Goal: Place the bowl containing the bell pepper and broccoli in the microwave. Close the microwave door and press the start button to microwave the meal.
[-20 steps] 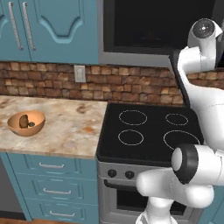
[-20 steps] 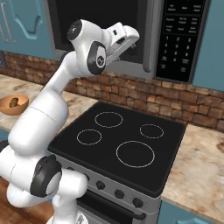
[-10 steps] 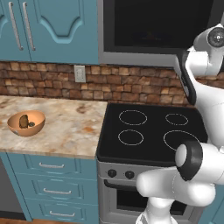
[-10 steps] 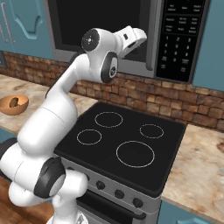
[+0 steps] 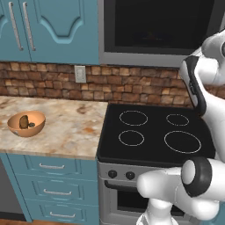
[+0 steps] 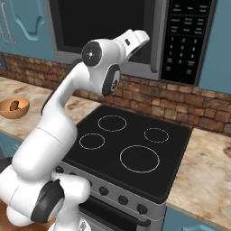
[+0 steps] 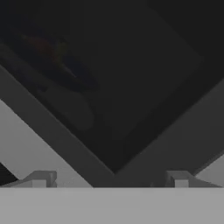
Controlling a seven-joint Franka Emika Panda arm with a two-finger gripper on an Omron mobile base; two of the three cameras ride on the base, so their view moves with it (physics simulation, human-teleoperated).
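Teal cabinet doors [image 5: 48, 28] with long metal handles fill the upper left of the left base view. Below them a brick backsplash [image 5: 127, 88] runs across the wall, with a pale wall outlet [image 5: 80, 74] set into it. A beige marbled countertop [image 5: 70, 129] lies at left, above teal drawers [image 5: 48, 184]. A black four-ring stove [image 5: 154, 134] sits at centre, its knobs [image 6: 122, 199] along the front. More countertop [image 6: 203, 176] continues at the right of the right base view.
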